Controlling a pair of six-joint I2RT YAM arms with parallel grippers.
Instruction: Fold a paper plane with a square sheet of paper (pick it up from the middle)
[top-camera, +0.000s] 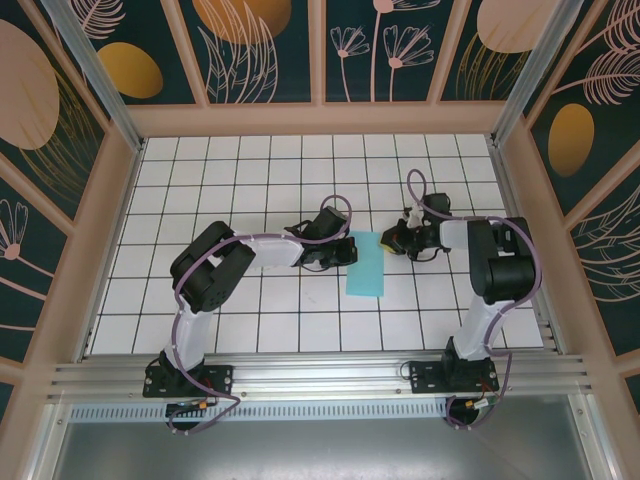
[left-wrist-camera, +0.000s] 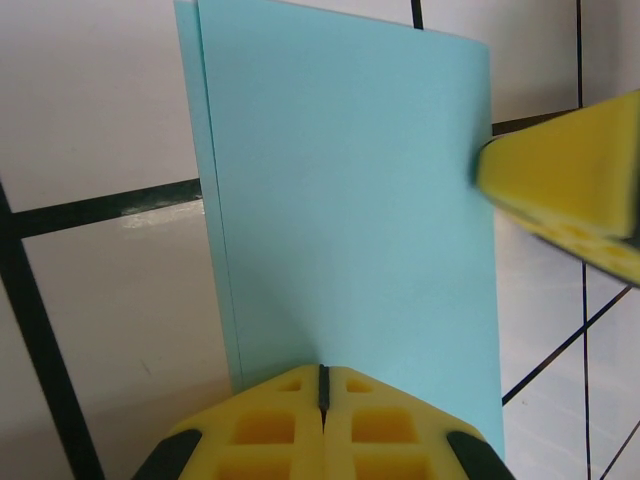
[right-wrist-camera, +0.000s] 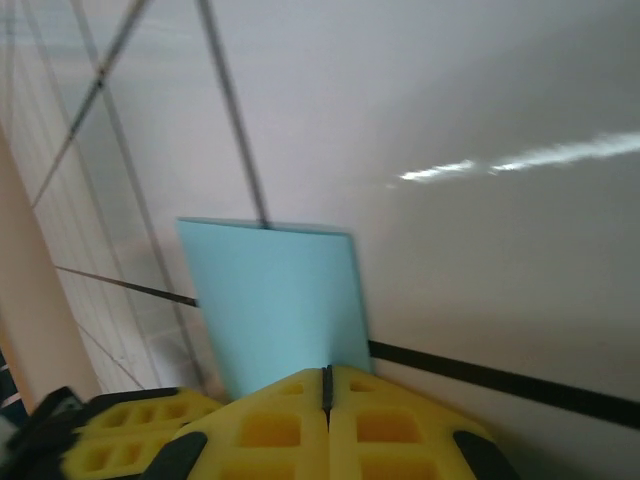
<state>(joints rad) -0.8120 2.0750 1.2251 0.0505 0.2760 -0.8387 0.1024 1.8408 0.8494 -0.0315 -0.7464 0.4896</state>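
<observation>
We are looking at the square sheet of paper (top-camera: 365, 263) lying flat on the white gridded table (top-camera: 250, 180) between the two arms. It is showing as a tall, narrow turquoise rectangle. In the left wrist view two layers are peeking apart along its left edge (left-wrist-camera: 215, 200), so we are judging it to be doubled over.

The left fingers (left-wrist-camera: 330, 385) are closed at the sheet's near edge, and the right fingers (right-wrist-camera: 335, 385) are likewise shut, tips at the opposite edge. We are seeing nothing pinched between either pair.

We are expecting this paper to handle as very light, limp and slippery on the smooth tiles. It will likely slide or spring open rather than stay put. A hold near the middle, with one arm pinning while the other works, seems safest, and hard dragging risks creasing it.

Whether either fingertip is actually touching the paper, we cannot tell. The right wrist view is blurred, and the near edge is hidden beneath the yellow pads.
</observation>
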